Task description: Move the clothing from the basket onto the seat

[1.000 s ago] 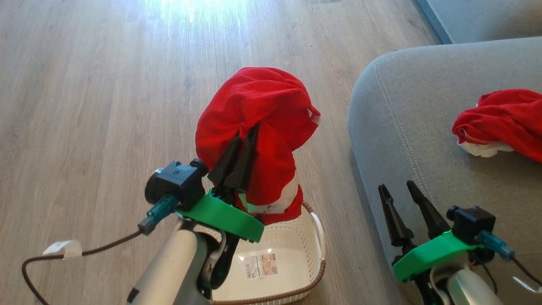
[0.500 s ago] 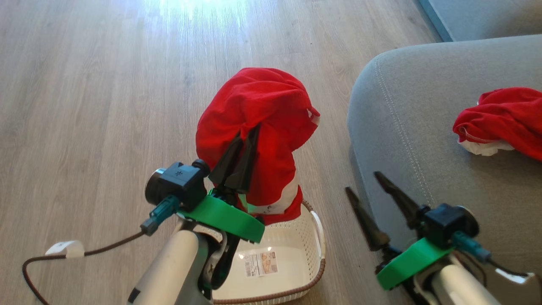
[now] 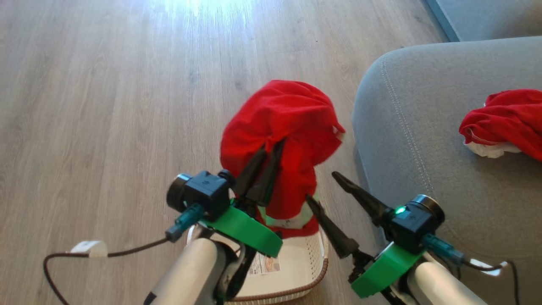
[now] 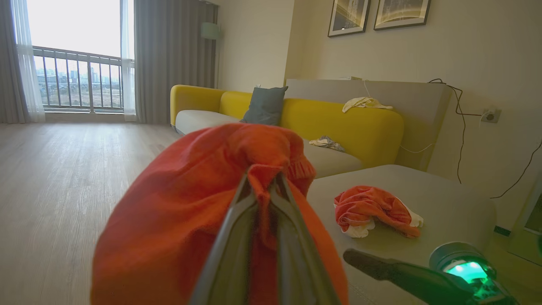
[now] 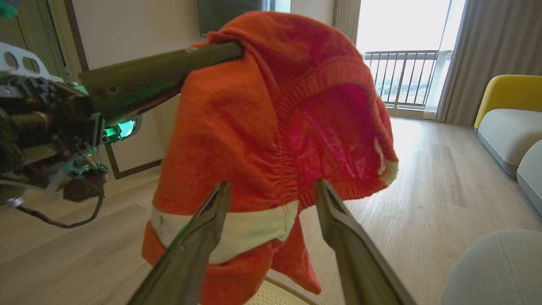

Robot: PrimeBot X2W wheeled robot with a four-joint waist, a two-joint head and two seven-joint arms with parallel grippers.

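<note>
The left claw (image 3: 273,146), pinched shut on the red garment (image 3: 279,123) hanging over the basket (image 3: 313,271), should hand it over to the right claw, which stands wide open, empty, beside it.

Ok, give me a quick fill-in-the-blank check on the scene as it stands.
1. The garment pinched in the left gripper is ___ with white trim.
2. It hangs over the basket, which stands on the wooden ___.
3. The right gripper has its fingers ___.
4. The grey sofa holds ___ other garment.

Missing words: red; floor; open; one.
</note>
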